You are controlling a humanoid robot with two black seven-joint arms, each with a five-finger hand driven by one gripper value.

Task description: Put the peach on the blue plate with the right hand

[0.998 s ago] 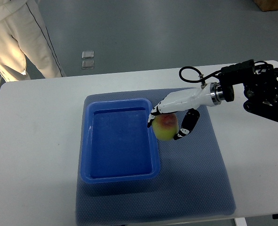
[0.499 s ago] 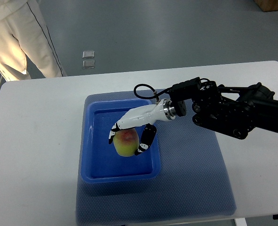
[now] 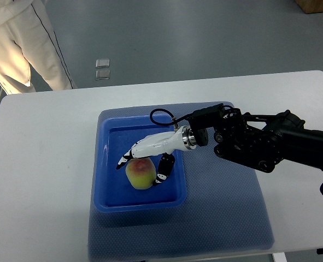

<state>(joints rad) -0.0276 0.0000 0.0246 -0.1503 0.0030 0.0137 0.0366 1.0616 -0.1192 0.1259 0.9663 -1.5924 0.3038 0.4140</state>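
The peach (image 3: 140,174), yellow-green with a red blush, sits on the floor of the blue plate (image 3: 112,185), a deep rectangular tray, near its middle. My right hand (image 3: 141,166) reaches in from the right and hovers right over the peach. Its fingers (image 3: 123,161) are stretched out past the peach's left side and its thumb (image 3: 162,172) hangs beside the peach's right side. The hand looks open around the peach rather than clamped on it. The left arm is not in view.
The tray stands on a blue-grey mat (image 3: 227,207) on the white table (image 3: 41,164). My black right forearm (image 3: 259,144) lies across the mat's right half. A person in light clothes (image 3: 19,43) stands beyond the table's far left corner.
My right hand carried the peach leftward from the tray's right rim into the tray and lowered it. Its fingers have straightened out from around the peach.
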